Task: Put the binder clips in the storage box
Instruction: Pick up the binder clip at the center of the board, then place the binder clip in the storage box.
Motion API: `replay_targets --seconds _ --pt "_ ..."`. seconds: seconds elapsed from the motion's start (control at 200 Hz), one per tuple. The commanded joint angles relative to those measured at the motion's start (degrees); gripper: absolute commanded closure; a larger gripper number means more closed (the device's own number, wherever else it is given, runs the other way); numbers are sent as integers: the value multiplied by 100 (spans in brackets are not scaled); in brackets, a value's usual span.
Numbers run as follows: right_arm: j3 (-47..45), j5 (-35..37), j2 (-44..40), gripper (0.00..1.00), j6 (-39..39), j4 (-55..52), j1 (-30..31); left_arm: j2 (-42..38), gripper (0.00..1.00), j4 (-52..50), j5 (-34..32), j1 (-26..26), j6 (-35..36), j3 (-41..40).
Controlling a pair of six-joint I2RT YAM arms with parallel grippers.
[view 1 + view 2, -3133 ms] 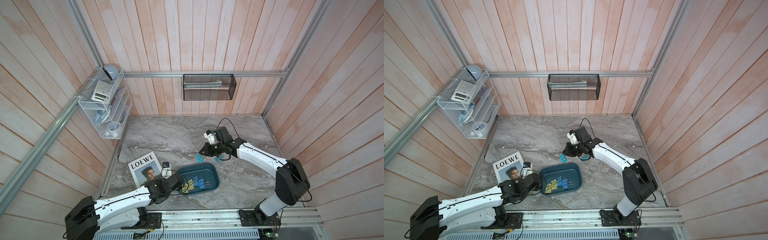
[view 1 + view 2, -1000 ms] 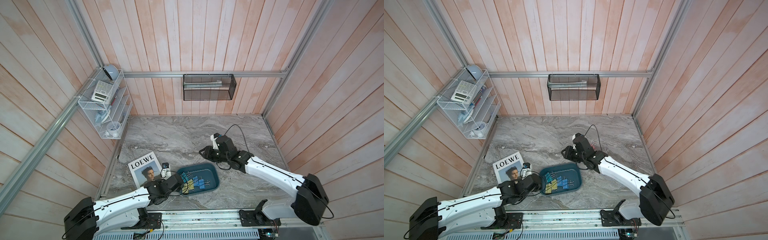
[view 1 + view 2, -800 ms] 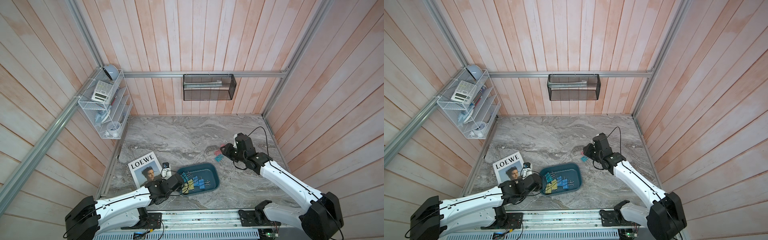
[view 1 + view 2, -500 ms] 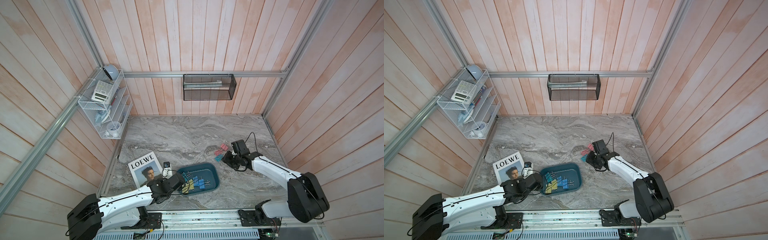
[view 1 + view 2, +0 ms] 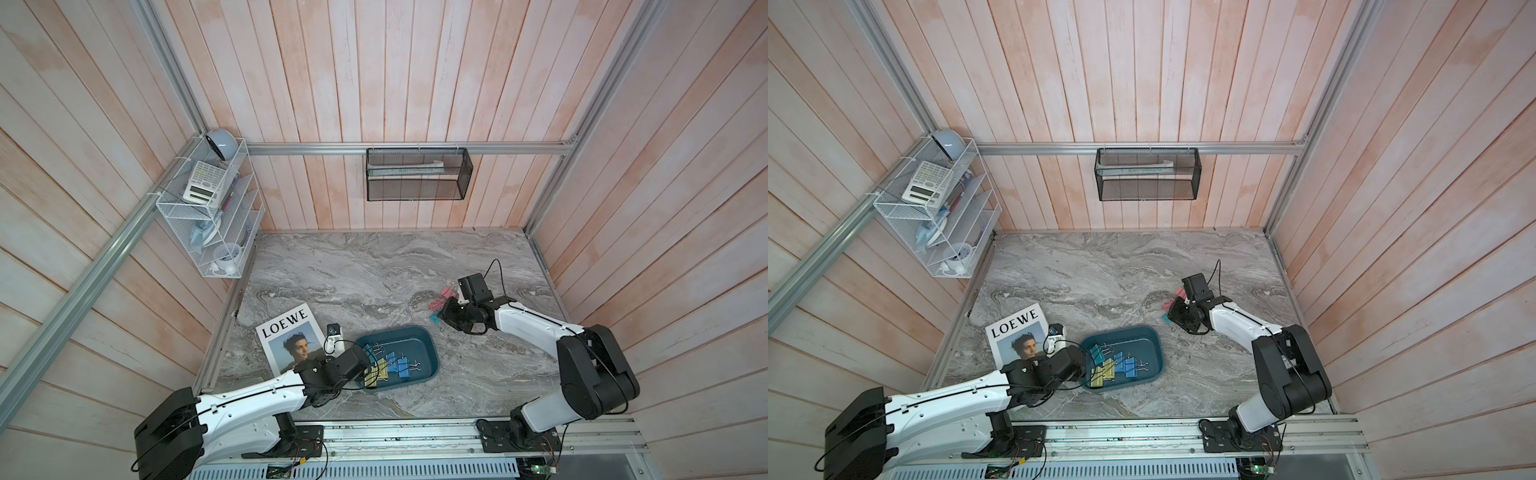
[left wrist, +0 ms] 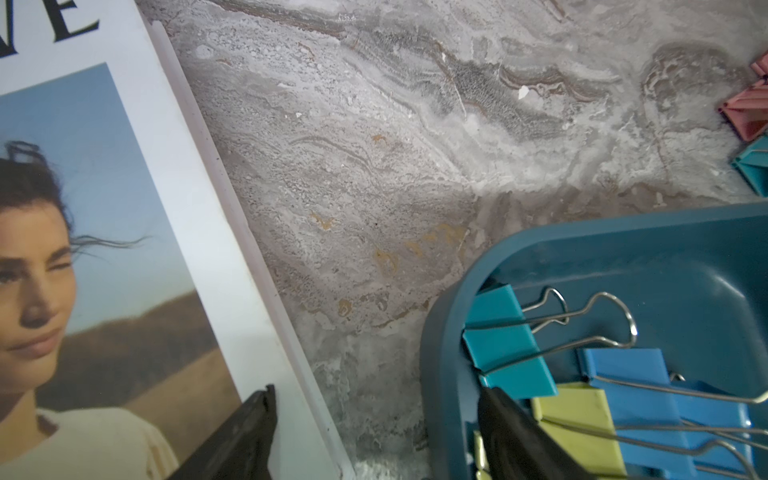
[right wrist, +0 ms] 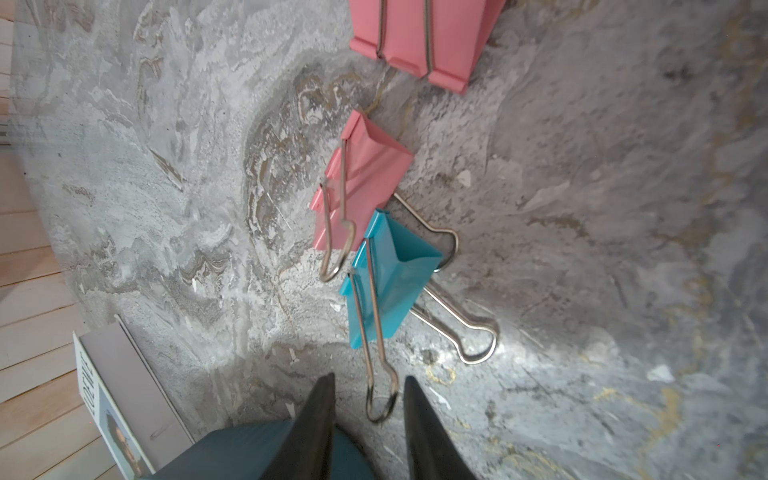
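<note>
Marble tabletop [image 7: 582, 208], right side: teal clip [image 7: 395, 282] lies straight ahead of the right claw [image 7: 369, 376].
Its wire handle [image 7: 378, 316] runs lengthwise between the parted fingers [image 7: 316, 415], not yet clamped.

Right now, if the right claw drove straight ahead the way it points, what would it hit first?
Most likely the silver wire handle of the teal binder clip, whose loop sits between the right claw's tips, though height is unclear.

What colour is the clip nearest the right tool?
The clip is teal, clearest in the right wrist view.
</note>
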Motion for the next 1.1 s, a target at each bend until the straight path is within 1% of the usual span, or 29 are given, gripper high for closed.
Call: replay_targets --seconds 0.0,0.085,0.135,0.245,0.365,0.515,0.575,0.635,0.7,0.78,0.845,0.905,0.955,1.095 --pt "172 -26 176 77 -103 5 -40 108 18 -7 211 32 20 -26" --pt "244 52 225 88 -180 -95 -45 97 18 -16 208 32 20 -33" --pt "274 114 202 100 -246 -173 -53 97 18 -28 203 32 20 -34" --pt "265 106 -34 100 -346 -349 -55 97 18 -47 190 32 29 -34" --pt "338 2 -492 100 -616 -843 -58 108 18 -11 194 32 29 -44" --pt "530 -514 -1110 100 -971 -1530 34 155 18 22 207 32 55 -26" --pt "597 -833 -1288 100 -1057 -1580 214 159 18 36 208 32 55 -24" --pt "639 -1156 -1334 100 -1036 -1459 552 156 18 63 216 32 44 -30" --pt "761 -1495 -1193 100 -1011 -1288 987 159 18 82 226 32 47 -42" --pt "976 -1600 -889 100 -1048 -1183 1538 185 18 88 230 32 38 -31" --pt "1016 -1733 -593 100 -968 -872 1865 193 18 96 230 32 21 -32" --pt "1041 -1809 -287 100 -931 -606 2071 206 18 116 241 32 20 -39" --pt "1139 -1775 -45 100 -1005 -589 2191 225 18 111 243 32 29 -26" --pt "1280 -1852 469 100 -1137 -404 2315 220 18 77 245 32 21 -21"
